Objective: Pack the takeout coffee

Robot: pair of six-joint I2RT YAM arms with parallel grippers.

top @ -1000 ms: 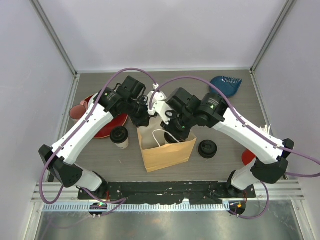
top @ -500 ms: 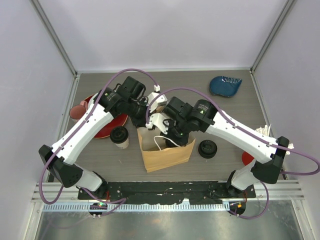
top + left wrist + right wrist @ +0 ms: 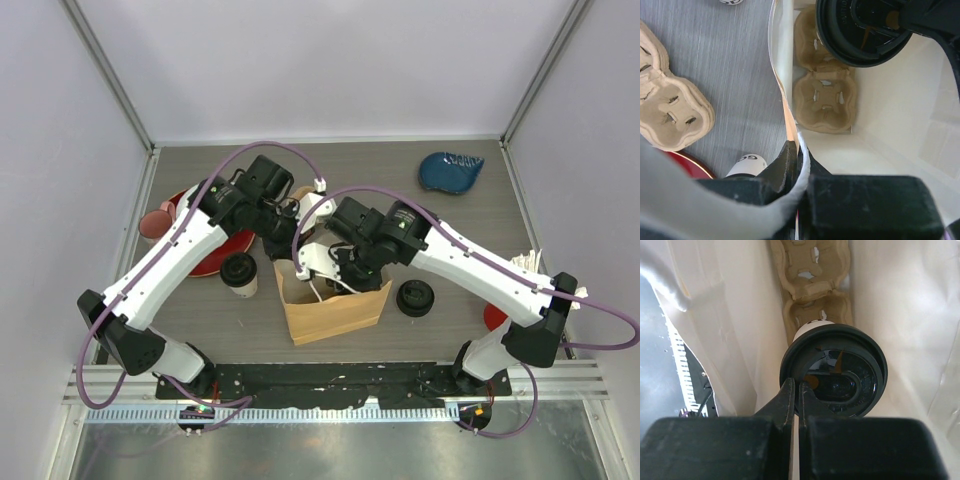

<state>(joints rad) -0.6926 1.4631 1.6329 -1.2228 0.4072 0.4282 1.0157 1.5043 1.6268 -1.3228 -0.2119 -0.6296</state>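
**Right tool [image 3: 796, 391], shut and empty, presses on a white paper cup with a round black plastic sip lid [image 3: 834, 371] inside the brown paper bag [image 3: 335, 310]**

From where I stand, its two fingers are closed on each other, their tips resting on the lid near its edge. The cup is down inside the bag, over one pocket of the moulded brown pulp carrier [image 3: 825, 97] on the bag's floor. Whether it is seated there I can't tell. The left tool [image 3: 797, 155] is clamped shut on the bag's upper edge at its far-left corner, holding the mouth open. The second white paper cup with a black lid [image 3: 239, 272] stands on the counter just left of the bag.

The worry is that lopsided push. The lid could pop off, or the cup could shift, meet the pocket's edge and tip over inside the bag. If the left tool lets the paper sag, the wall could catch the cup too.

The counter [image 3: 400, 180] is grey wood-grain, boxed in by pale plain walls on metal posts. A stack of loose black lids [image 3: 414, 298] sits just right of the bag, and a red plate [image 3: 213, 263] lies left of it.
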